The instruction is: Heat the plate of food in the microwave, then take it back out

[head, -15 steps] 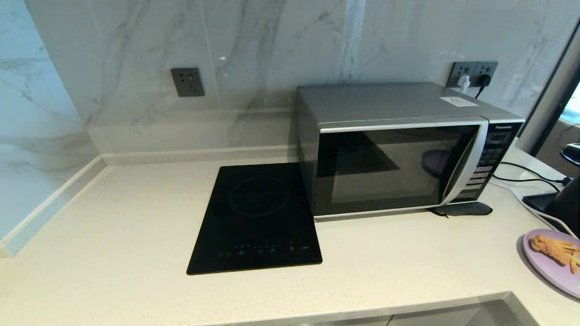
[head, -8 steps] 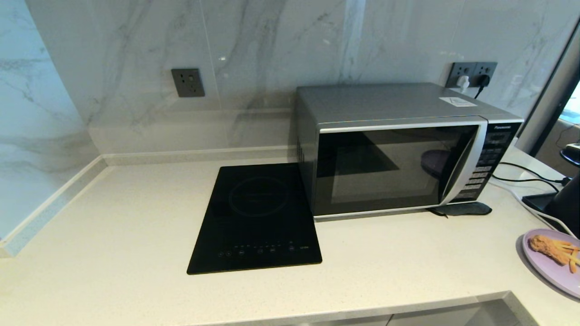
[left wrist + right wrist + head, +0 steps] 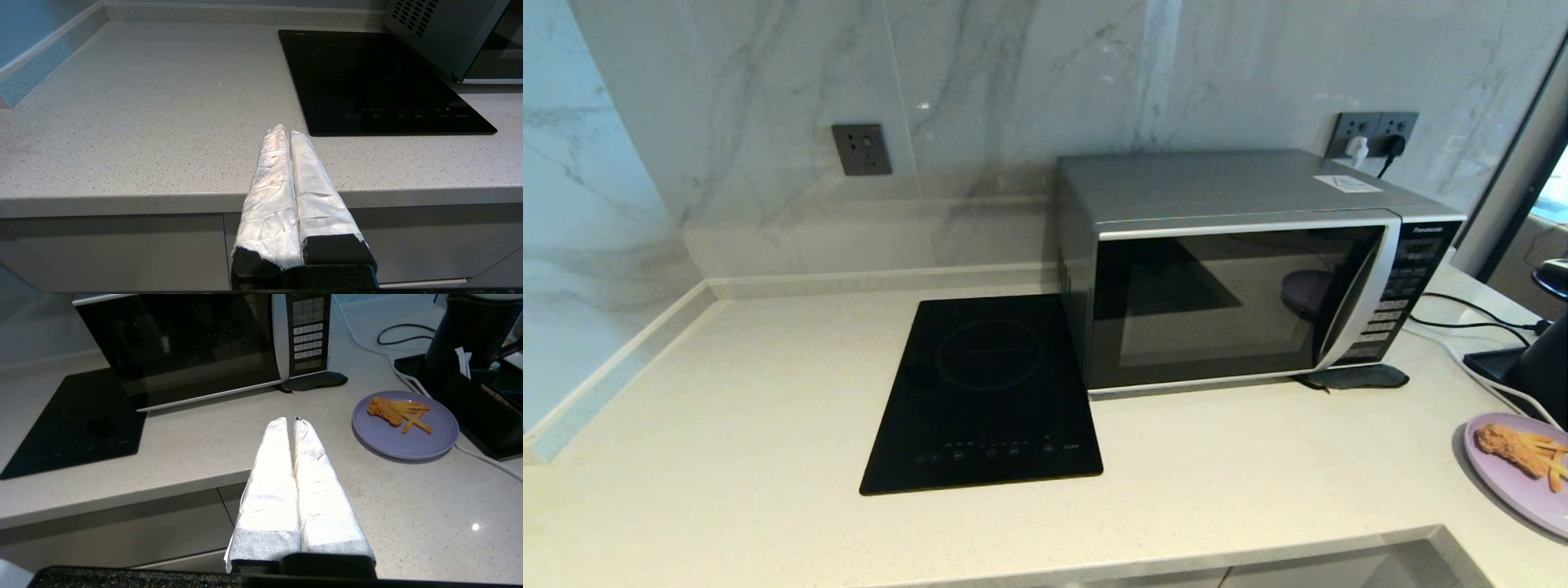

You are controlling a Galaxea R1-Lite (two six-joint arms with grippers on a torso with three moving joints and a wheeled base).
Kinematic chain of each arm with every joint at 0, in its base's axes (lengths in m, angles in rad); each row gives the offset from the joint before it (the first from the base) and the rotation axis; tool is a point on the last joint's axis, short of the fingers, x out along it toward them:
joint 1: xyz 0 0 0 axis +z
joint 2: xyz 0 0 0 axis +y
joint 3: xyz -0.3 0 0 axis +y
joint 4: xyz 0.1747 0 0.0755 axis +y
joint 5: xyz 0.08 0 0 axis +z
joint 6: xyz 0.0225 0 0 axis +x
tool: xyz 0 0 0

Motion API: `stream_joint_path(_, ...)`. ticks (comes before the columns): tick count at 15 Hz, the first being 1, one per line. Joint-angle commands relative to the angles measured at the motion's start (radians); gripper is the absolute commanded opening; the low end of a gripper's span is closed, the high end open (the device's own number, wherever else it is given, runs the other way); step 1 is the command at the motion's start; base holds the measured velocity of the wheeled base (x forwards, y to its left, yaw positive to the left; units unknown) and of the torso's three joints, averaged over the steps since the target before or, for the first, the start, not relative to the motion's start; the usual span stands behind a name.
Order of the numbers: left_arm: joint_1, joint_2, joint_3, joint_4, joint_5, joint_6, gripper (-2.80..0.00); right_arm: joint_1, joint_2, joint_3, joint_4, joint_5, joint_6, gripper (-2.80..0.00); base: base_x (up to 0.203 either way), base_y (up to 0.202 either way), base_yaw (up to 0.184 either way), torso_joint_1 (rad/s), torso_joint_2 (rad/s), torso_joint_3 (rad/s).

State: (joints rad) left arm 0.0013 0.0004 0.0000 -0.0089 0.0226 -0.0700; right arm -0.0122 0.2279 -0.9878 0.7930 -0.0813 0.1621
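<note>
The microwave [image 3: 1258,269] stands at the back of the table [image 3: 768,392] with its dark glass door shut, and the plate of food [image 3: 1515,469] lies on the table toward the front right, well apart from the microwave and cut by the edge of the head view. The right end effector [image 3: 289,421] hangs over the front edge of the table with its 2 white-wrapped fingers [image 3: 273,465] pressed together and nothing between them. From it the plate of food lies ahead and off to the right, near, while the microwave door lies ahead and slightly left; the curved silver door strip [image 3: 280,335] and the black button panel [image 3: 308,335] sit almost straight ahead. The plate is round, so it offers no long axis; the brown fried piece and the fries lie across its far half. The right arm is plainly the nearer one for both door and plate. The left end effector [image 3: 284,130] is also closed and empty, parked at the front edge of the table just short of the black glass hob [image 3: 376,81], far from the plate. The head view shows neither arm, only the layout; the right wrist view alone shows the whole plate. Judging by the shut door and the plate outside, the task is at its end.
</note>
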Motion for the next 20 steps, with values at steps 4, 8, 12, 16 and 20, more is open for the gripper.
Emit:
stream_joint_path(4, 0.0, 0.001, 0.0, 0.0, 0.0, -0.001, -2.8, 0.012, -0.193, 0.08, 0.146, 0.023, -0.022, -2.8, 0.0, 0.0, 0.0, 0.0, 0.0, 0.0)
stream_joint_path(8, 0.0, 0.001, 0.0, 0.0, 0.0, -0.001, -2.8, 0.012, -0.228, 0.326, -0.041, 0.021, -0.013, -2.8, 0.0, 0.0, 0.0, 0.0, 0.0, 0.0)
stream_joint_path(12, 0.0, 0.001, 0.0, 0.0, 0.0, -0.002, -2.8, 0.012, -0.228, 0.687, -0.407, -0.01, -0.043, -2.8, 0.0, 0.0, 0.0, 0.0, 0.0, 0.0)
stream_joint_path(16, 0.0, 0.001, 0.0, 0.0, 0.0, -0.001, -2.8, 0.012, -0.228, 0.901, -0.651, -0.023, -0.08, -2.8, 0.0, 0.0, 0.0, 0.0, 0.0, 0.0)
stream_joint_path(20, 0.0, 0.001, 0.0, 0.0, 0.0, -0.001, -2.8, 0.012, -0.228, 0.929, -0.704, 0.01, -0.11, -2.8, 0.0, 0.0, 0.0, 0.0, 0.0, 0.0)
